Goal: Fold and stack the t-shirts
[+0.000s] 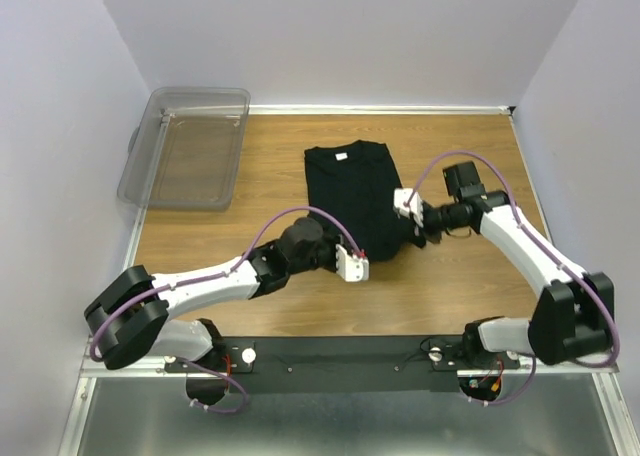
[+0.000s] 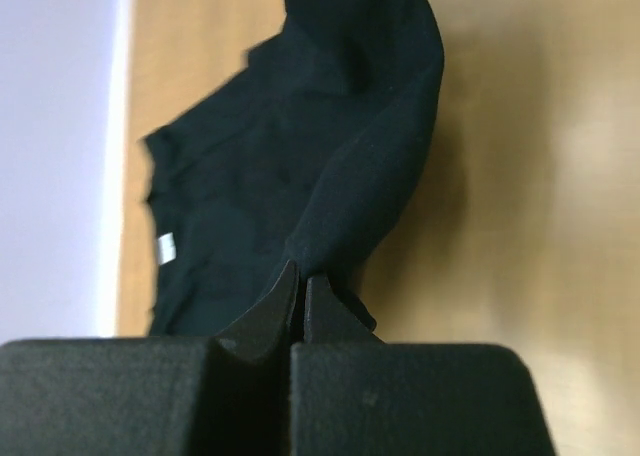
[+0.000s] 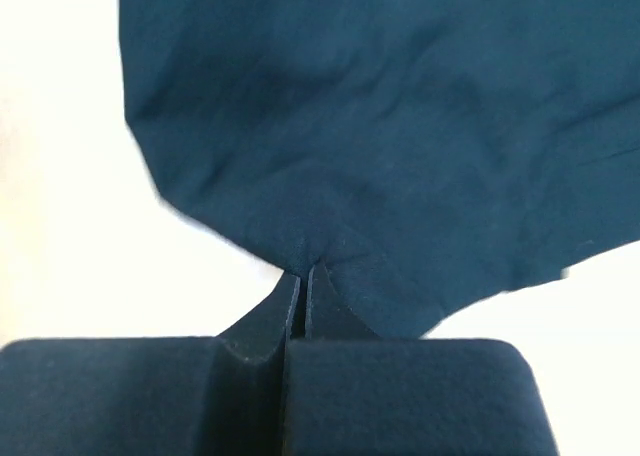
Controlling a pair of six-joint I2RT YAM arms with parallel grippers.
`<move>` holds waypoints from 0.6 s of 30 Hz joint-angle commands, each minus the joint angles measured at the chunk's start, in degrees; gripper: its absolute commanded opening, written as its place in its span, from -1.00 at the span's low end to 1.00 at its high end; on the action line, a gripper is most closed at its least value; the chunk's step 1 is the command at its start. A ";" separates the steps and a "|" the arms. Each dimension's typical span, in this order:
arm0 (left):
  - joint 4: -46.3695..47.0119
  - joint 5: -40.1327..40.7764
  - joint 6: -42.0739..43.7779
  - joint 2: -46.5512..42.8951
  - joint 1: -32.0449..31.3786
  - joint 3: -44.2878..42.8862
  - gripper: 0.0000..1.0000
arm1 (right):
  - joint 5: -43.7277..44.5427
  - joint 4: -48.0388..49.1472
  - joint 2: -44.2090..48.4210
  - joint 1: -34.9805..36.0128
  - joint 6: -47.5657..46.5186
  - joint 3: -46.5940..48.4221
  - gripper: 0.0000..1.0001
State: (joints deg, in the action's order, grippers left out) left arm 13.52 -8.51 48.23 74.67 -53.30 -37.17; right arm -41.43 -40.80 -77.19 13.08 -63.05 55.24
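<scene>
The plain black short-sleeved cloth t-shirt (image 1: 350, 191) lies on the wooden counter (image 1: 450, 286), right of the clear plastic bin (image 1: 135, 166). The left gripper (image 2: 303, 286) and right gripper (image 3: 303, 276) each pinch tight on its near edge, probably to draw the shirt nearer and lay it down.

Wooden table (image 1: 450, 276), light-brown top, white trim along the far and left edges. Two things sit directly on it. A black t-shirt (image 1: 350, 191) lies about centre, folded narrow, with its collar and white neck label (image 1: 342, 157) toward the far edge. A clear plastic bin (image 1: 185, 151) is in the far-left corner, well apart from the shirt. Black mounting rail (image 1: 340, 354) runs along the near edge.
</scene>
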 commanded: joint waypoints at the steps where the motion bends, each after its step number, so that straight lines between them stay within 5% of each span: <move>1: -4.72 0.51 -8.48 -3.74 -6.54 2.09 -1.00 | 2.74 -15.61 11.05 0.19 -12.62 -6.96 -0.99; 9: -3.07 2.44 -17.55 -2.17 -18.68 5.09 -1.00 | 9.26 -19.93 22.78 0.10 -15.35 -13.67 -0.99; 16: -4.47 6.03 -13.27 -1.62 -18.43 4.20 -1.00 | 9.17 -16.35 18.76 0.19 -12.20 -8.41 -0.99; 18: -1.50 6.75 -10.01 -4.78 -13.36 4.73 -1.00 | 10.13 -12.57 15.68 0.19 -8.87 -4.04 -0.99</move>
State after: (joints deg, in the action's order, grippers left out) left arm 9.13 -5.76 34.00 74.04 -71.72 -32.77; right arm -33.23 -58.70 -57.84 13.17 -75.79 44.93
